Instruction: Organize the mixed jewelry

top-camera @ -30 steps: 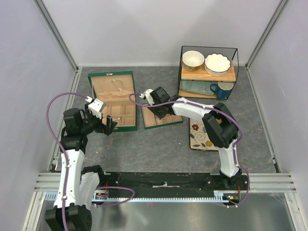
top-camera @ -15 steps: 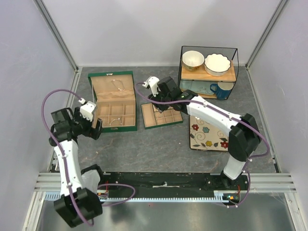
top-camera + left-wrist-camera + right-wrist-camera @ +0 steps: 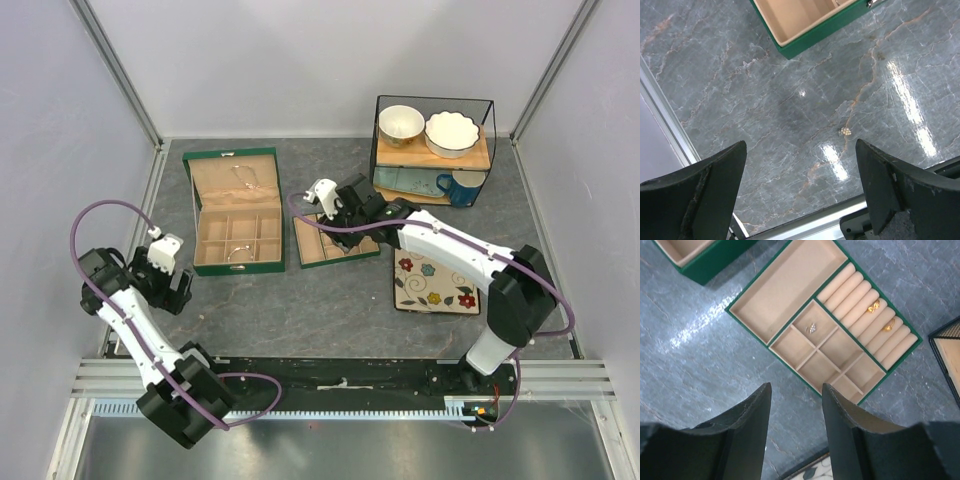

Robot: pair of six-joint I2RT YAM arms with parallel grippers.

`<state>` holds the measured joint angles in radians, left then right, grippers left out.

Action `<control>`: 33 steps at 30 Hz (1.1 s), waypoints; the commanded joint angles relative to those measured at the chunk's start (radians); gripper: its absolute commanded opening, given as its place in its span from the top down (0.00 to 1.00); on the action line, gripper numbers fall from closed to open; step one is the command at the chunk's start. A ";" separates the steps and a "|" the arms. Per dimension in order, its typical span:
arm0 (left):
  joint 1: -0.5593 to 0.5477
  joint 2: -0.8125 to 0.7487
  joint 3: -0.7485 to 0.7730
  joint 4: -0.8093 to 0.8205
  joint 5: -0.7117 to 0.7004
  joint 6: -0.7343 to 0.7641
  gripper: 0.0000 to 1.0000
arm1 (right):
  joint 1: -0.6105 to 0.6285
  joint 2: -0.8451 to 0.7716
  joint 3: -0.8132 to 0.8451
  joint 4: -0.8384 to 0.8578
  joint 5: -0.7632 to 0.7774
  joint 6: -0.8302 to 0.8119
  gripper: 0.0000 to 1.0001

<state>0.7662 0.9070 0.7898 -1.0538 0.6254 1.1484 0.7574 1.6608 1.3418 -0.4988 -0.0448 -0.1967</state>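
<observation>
"Grey marbled table point(image 3: 765, 115) at the near left. What is the left pincer point(image 3: 800, 150) doing over it?"

"It hangs above the stone with its jaws spread wide and nothing between them. On the bare table just past the fingertips lies one tiny pale beaded piece point(image 3: 845, 131), touching nothing."

"And beyond that?"

"A corner of the green jewelry box point(image 3: 805, 42). Seen from above, the box stands open with its lid laid flat behind it. A thin silver bangle point(image 3: 237, 253) rests in a front compartment, and what looks like a fine chain point(image 3: 243, 179) lies on the lid's tan lining."

"What sits to the right of the box?"

"The tan tray point(image 3: 785, 290), near the box but apart from it and set at a slant. Padded rolls run along one side. A gold piece point(image 3: 871, 307) sits among them, and a second gold piece point(image 3: 888, 326) sits close by on the same rolls. A small sparkly piece point(image 3: 811, 328) lies in a square compartment, the one that borders the long compartment."

"And the right pincer?"

"The right pincer point(image 3: 796, 390) hovers over the tray with its jaws partly apart, gripping nothing."

"Anything farther out?"

"A flowered mat point(image 3: 430, 285) lies to the right of the tray. At the back stands a black wire shelf point(image 3: 492, 140): two white bowls on its upper wooden board — a plain bowl point(image 3: 400, 122) and a scalloped bowl point(image 3: 450, 132) — and a blue mug point(image 3: 460, 187) on the lower one."
</observation>
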 commanded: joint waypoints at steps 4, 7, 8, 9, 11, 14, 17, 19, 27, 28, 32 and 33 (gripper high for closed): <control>0.019 -0.011 -0.014 -0.069 0.022 0.099 0.04 | -0.049 -0.107 -0.035 -0.058 0.002 -0.130 0.47; 0.021 -0.004 -0.027 -0.069 0.017 0.093 0.04 | -0.110 -0.128 -0.050 -0.084 -0.032 -0.150 0.47; 0.019 0.004 -0.034 -0.069 0.017 0.093 0.04 | -0.125 -0.131 -0.046 -0.098 -0.036 -0.149 0.48; 0.019 0.009 -0.041 -0.069 0.017 0.093 0.04 | -0.153 -0.130 -0.029 -0.109 -0.055 -0.150 0.48; 0.016 0.033 -0.055 -0.063 0.014 0.096 0.04 | -0.173 -0.122 -0.010 -0.133 -0.061 -0.150 0.48; 0.018 0.078 -0.057 -0.055 0.005 0.085 0.04 | -0.191 -0.121 -0.009 -0.124 -0.053 -0.145 0.49; 0.012 0.105 -0.052 -0.054 -0.001 0.077 0.05 | -0.191 -0.118 -0.027 -0.093 -0.038 -0.107 0.49; 0.001 0.101 -0.057 -0.052 -0.009 0.077 0.05 | -0.191 -0.108 -0.021 -0.089 -0.030 -0.080 0.49; -0.100 0.102 -0.095 -0.018 -0.058 -0.036 0.05 | -0.191 -0.147 -0.016 -0.067 -0.018 -0.018 0.50; -0.107 0.098 -0.101 -0.014 -0.067 -0.044 0.05 | -0.190 -0.154 -0.021 -0.055 -0.021 -0.017 0.50; -0.134 0.063 -0.153 0.011 -0.108 -0.053 0.06 | -0.191 -0.187 -0.056 -0.030 -0.041 -0.010 0.50; -0.139 0.056 -0.164 0.015 -0.115 -0.052 0.06 | -0.190 -0.190 -0.059 -0.027 -0.052 -0.009 0.50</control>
<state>0.6449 0.9989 0.6647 -1.0740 0.5510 1.1332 0.5655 1.5341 1.2972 -0.5835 -0.0734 -0.2317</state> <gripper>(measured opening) 0.945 0.500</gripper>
